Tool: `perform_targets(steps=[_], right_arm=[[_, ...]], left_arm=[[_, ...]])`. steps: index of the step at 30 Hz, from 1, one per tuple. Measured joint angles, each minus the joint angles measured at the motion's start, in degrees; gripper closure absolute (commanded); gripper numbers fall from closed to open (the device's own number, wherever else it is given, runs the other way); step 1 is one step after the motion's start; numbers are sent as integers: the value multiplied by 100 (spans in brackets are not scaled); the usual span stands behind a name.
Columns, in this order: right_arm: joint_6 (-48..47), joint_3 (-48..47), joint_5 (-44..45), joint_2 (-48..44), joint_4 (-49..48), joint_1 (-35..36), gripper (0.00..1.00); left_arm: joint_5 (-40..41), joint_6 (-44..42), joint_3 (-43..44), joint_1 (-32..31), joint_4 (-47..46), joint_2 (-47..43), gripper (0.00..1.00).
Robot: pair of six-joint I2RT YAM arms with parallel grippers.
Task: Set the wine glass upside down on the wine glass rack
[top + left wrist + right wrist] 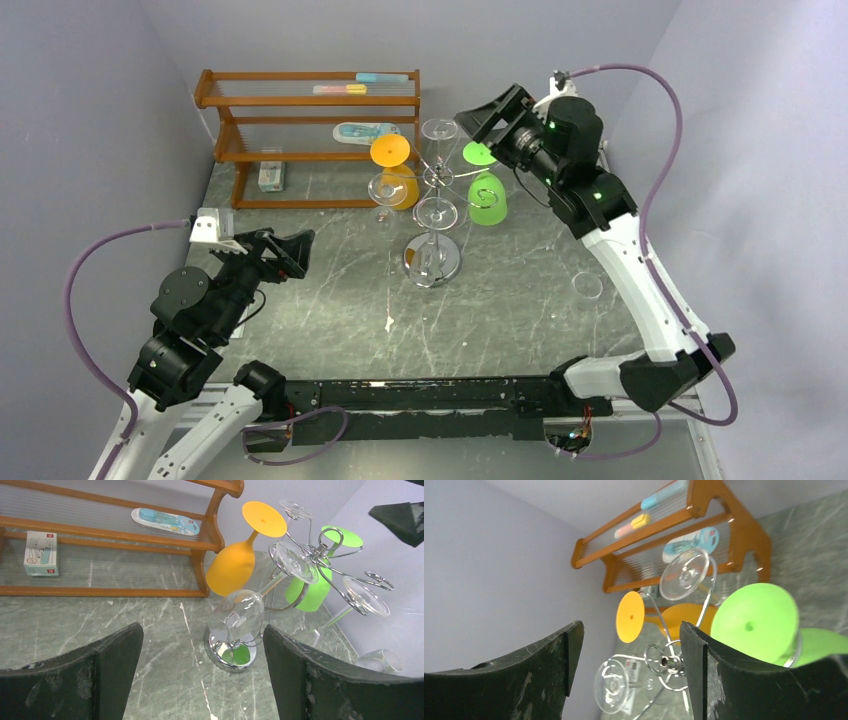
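You're looking at a grey-green marbled tabletop (pixel 520 320). At the back left, an orange-brown wooden slatted shelf rack (pixel 300 100) is standing on it, up against the wall. Just right of that, approx. mid-table, the shiny chrome wire wine glass rack (pixel 433 262) is resting on its round mirror-like base, which is reflecting green in the left wrist view. Over on the right, well apart from that base, a clear glass (pixel 587 285) is sitting on the bare top; can't tell its pose. A small white speck (pixel 388 323) is lying nr the middle, towards the front.
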State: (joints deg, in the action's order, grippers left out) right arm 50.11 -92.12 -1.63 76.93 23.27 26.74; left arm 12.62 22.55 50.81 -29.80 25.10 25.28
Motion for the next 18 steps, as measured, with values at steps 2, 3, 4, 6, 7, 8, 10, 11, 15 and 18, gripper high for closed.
perform_targets(steps=[2, 3, 4, 6, 7, 8, 10, 11, 15, 18], right_arm=[[-278, 13, 212, -177, 81, 0, 25], [-391, 26, 330, -254, 116, 0, 24], [-557, 74, 533, -365, 184, 0, 24], [-844, 186, 973, -570, 354, 0, 24], [-997, 238, 1239, -686, 490, -2, 24], [-1143, 280, 1523, -789, 621, -4, 23], [-1377, 334, 2173, -970, 916, -4, 22], [-1443, 356, 2446, -1043, 1049, -4, 21], [-1593, 623, 3720, -1355, 1670, -7, 26], [-1541, 894, 4553, -1484, 2288, -15, 26]], left_arm=[[-2, 0, 0, 0, 0, 0, 6], [-9, -2, 0, 0, 0, 0, 6], [-22, -2, 0, 0, 0, 0, 5], [-33, -7, 0, 0, 0, 0, 5], [-37, -13, 0, 0, 0, 0, 5], [-39, -22, 0, 0, -2, 0, 4], [-39, -42, -4, 0, -22, 0, 4], [-39, -50, -13, 0, -46, 2, 4], [-42, -92, -33, 0, -133, 68, 4], [-39, -114, -63, 0, -179, 125, 3]])
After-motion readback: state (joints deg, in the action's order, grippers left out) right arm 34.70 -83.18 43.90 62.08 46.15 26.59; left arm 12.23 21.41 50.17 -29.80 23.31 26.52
